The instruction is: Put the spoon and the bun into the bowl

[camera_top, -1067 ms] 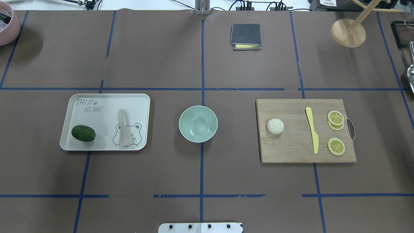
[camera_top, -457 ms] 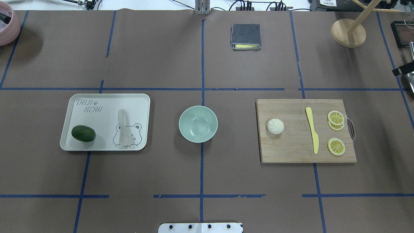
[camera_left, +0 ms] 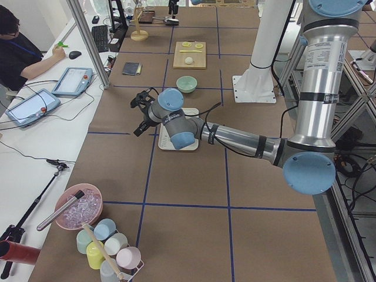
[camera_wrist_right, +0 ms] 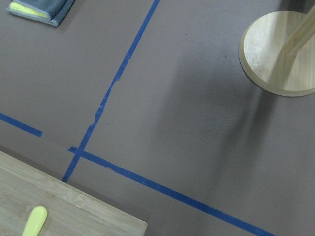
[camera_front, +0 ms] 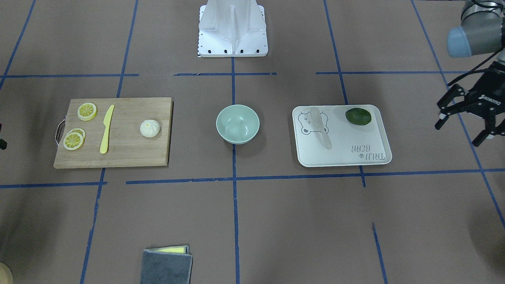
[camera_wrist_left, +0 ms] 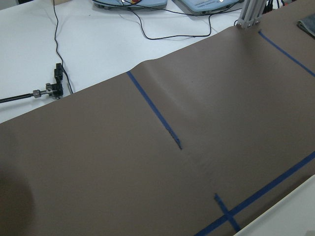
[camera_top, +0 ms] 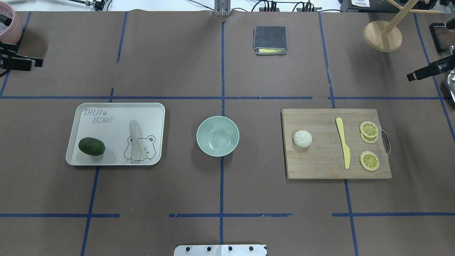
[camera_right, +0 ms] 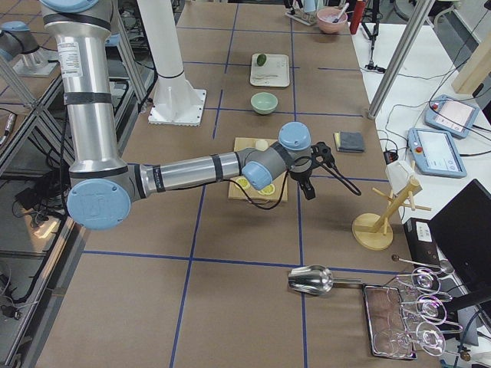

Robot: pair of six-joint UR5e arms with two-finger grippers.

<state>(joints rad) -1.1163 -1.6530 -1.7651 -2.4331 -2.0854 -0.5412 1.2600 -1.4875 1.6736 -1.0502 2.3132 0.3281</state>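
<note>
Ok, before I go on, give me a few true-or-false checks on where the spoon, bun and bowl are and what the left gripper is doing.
1. The spoon lies on the tray. True.
2. The bun is in the bowl. False: it sits on the cutting board, and the bowl is empty.
3. The left gripper is shut on the spoon. False: it is open, off to the side of the tray, holding nothing.
4. The yellow knife lies between the bun and the lemon slices. True.
</note>
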